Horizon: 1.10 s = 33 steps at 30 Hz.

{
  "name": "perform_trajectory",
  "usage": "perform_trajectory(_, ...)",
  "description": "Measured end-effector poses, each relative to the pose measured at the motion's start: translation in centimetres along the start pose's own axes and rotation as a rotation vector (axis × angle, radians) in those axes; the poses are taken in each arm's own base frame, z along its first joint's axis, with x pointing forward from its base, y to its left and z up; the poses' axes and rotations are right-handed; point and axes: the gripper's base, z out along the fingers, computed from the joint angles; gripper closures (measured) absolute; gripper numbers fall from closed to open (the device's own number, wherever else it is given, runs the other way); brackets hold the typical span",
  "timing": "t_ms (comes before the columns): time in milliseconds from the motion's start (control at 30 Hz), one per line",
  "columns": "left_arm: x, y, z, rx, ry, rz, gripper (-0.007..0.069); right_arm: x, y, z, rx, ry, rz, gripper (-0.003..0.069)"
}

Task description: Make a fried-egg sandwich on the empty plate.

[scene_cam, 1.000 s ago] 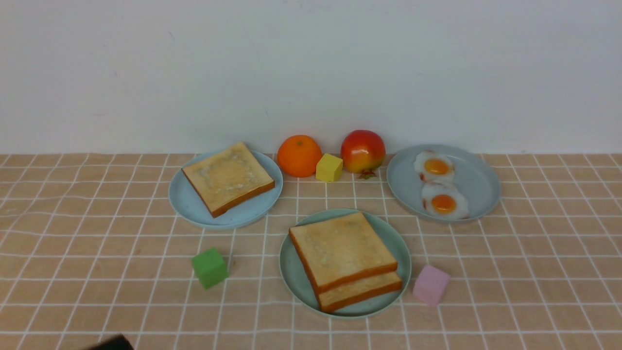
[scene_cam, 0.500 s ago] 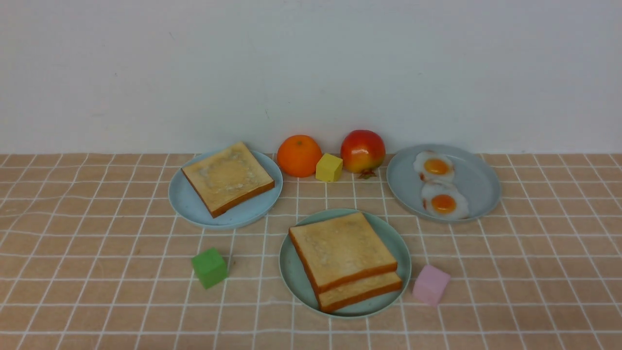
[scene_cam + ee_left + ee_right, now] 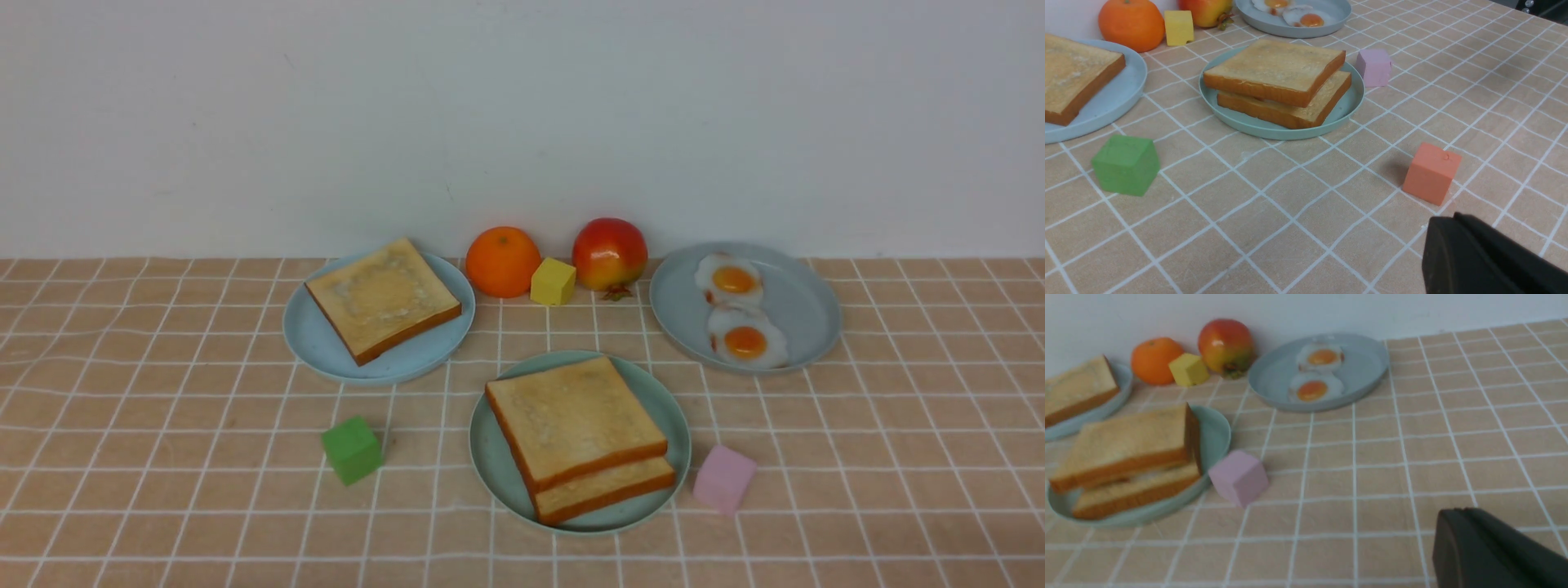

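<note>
The empty plate of the task, pale mint green (image 3: 494,465), now carries two stacked toast slices. The top slice (image 3: 575,416) lies slightly askew on the bottom one (image 3: 608,490). I cannot make out an egg between them. The same stack shows in the left wrist view (image 3: 1274,65) and the right wrist view (image 3: 1126,445). My left gripper (image 3: 1453,218) is shut and empty, low over the cloth near an orange-red cube (image 3: 1431,173). My right gripper (image 3: 1457,510) is shut and empty, to the right of the plate. Neither gripper appears in the front view.
A light-blue plate (image 3: 326,351) holds one toast slice (image 3: 382,298). A blue-grey plate (image 3: 800,310) holds two fried eggs (image 3: 744,339). An orange (image 3: 502,261), yellow cube (image 3: 553,282) and apple (image 3: 610,253) stand by the wall. Green (image 3: 352,449) and pink (image 3: 724,478) cubes flank the sandwich plate.
A dark part of the left arm at the front view's bottom-left edge one second ago has withdrawn out of frame. Plates, toast and cubes have not moved.
</note>
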Motion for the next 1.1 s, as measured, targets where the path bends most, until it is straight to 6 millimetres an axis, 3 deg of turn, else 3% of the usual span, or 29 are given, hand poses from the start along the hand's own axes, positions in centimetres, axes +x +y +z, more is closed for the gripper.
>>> perform_trajectory(233,0.01,0.00,0.00,0.000,0.001,0.000,0.0631,0.32,-0.37,-0.10,0.039,0.047,-0.118,0.0672)
perform_trajectory(1100,0.14,0.00,0.00,0.000,0.015,0.000,0.0610,0.32,-0.37,-0.12,0.040,0.051,-0.119,0.0664)
